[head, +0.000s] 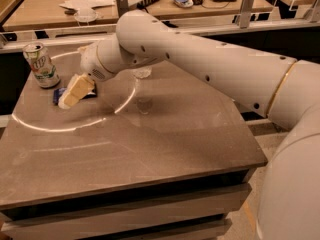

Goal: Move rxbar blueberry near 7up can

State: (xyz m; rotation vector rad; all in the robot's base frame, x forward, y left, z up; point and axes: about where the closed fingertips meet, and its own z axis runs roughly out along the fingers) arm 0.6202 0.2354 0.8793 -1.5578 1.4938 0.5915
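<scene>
The 7up can (41, 64), green and white with a silver top, stands upright at the table's far left. The rxbar blueberry (59, 96) is a dark navy wrapper lying low at the table surface, just right of and in front of the can. Only its ends show on either side of my gripper. My gripper (75, 91), with cream-coloured fingers (80, 85), reaches in from the right and is open over the bar's middle. A small gap separates the bar from the can.
A clear plastic bottle (143, 86) stands mid-table, partly behind my arm (200, 59). The brown table (125, 149) has its left edge close to the can. A cluttered desk (100, 4) and metal rails lie behind it.
</scene>
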